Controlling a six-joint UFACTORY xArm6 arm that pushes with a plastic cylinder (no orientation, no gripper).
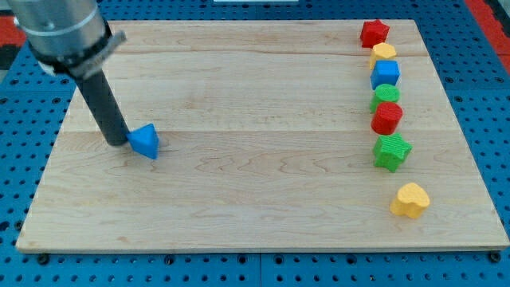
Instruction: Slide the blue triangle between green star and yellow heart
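Note:
The blue triangle [146, 141] lies on the wooden board at the view's left. My tip [117, 141] sits just left of it, touching or almost touching its left side. The green star [392, 151] is at the view's right, and the yellow heart [410, 200] lies below it, a little further right. A small gap of bare board separates the star and the heart.
A column of blocks runs down the right side above the green star: a red star [374, 33], a yellow block [383, 53], a blue block [385, 75], a green block [386, 96] and a red block [387, 117]. The board's edge [48, 151] is near my tip.

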